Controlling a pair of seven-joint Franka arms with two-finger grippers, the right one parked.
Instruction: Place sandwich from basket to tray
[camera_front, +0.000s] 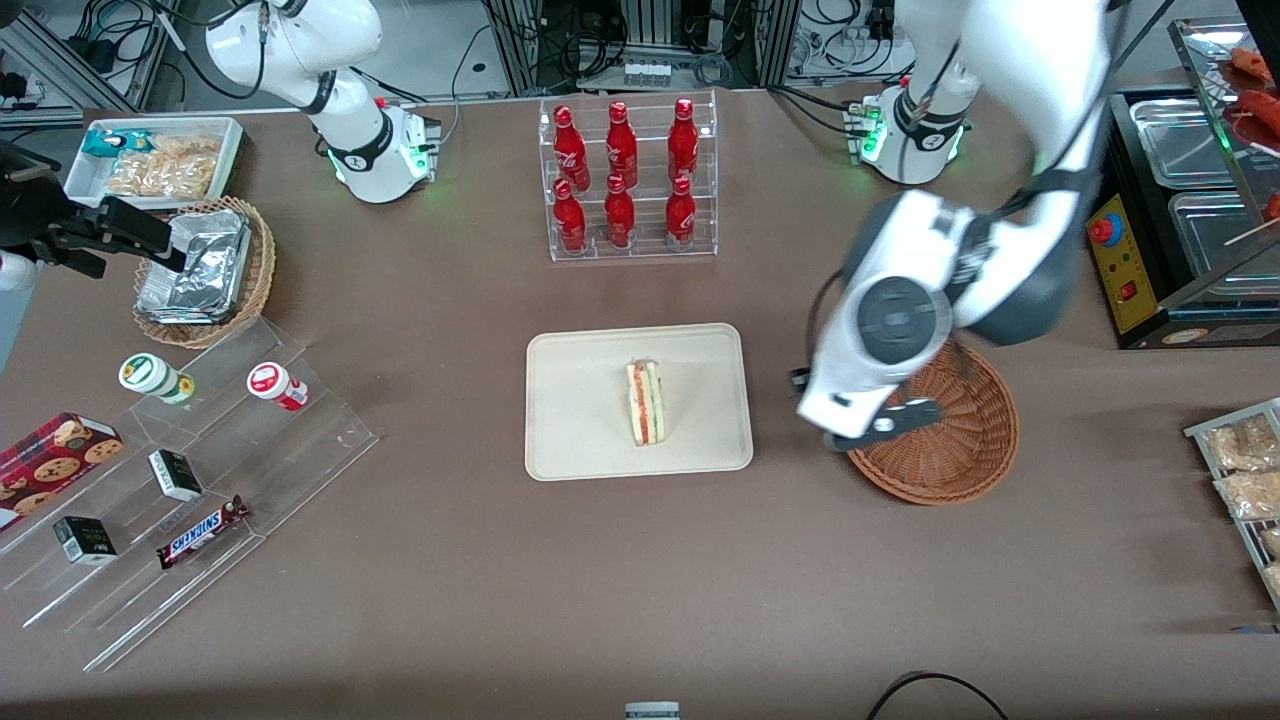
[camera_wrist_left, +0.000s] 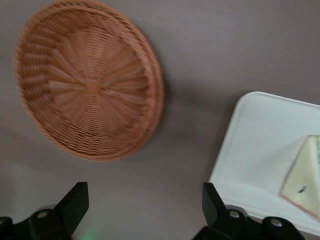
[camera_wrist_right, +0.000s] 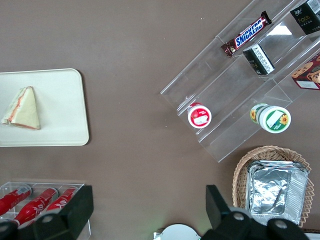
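Front view first: one sandwich (camera_front: 645, 402) stands on its edge on the tray (camera_front: 570, 420), a little off the tray's middle toward the working arm's end, with bare tray all around it and clear of the rim. One round basket (camera_front: 965, 440) sits on the brown tabletop (camera_front: 450, 300) beside the tray, toward the working arm's end, apart from it with a strip of open tabletop between them. The gripper (camera_front: 880, 425) hangs over the basket's edge nearest the tray; from here I cannot tell how its jaws stand. Farther from the camera than the tray, a clear rack (camera_front: 630, 180) holds six red bottles (camera_front: 620, 150) in two rows of three, with open tabletop between rack and tray. Toward the parked arm's end stand clear stepped shelves (camera_front: 190, 480) with a chocolate bar (camera_front: 200, 532), and a lighter basket of foil packs (camera_front: 200, 270).

Left wrist view: the jaws are apart with nothing between them, one finger (camera_wrist_left: 74, 202) above bare tabletop, the other over the tray's edge. The basket (camera_wrist_left: 90, 80) shows its whole woven floor, with nothing in it, which the arm partly covers in the front view. A rounded corner of the tray (camera_wrist_left: 250, 150) and one corner of the sandwich (camera_wrist_left: 302, 177) appear.

Right wrist view: the sandwich (camera_wrist_right: 22, 108) shows its triangular face on the tray (camera_wrist_right: 60, 115), near the middle.
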